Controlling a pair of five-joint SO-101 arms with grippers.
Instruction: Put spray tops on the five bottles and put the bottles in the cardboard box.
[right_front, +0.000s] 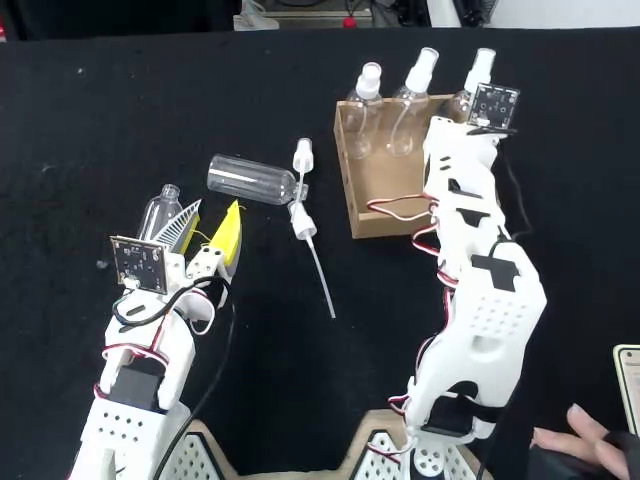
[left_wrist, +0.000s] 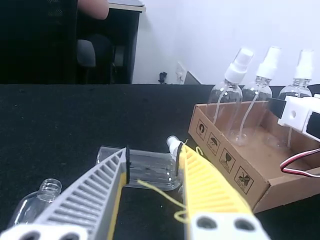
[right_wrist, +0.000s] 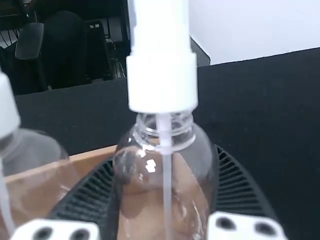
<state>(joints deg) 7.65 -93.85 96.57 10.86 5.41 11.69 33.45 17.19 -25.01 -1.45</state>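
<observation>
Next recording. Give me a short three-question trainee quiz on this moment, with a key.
1. Count: how many at the cardboard box wear spray tops?
2. True or false: the left gripper is open.
3. The right gripper is shut on: A a loose spray top; B a capped bottle; C the box wall.
Key: 1 three bottles; 2 true; 3 B.
</observation>
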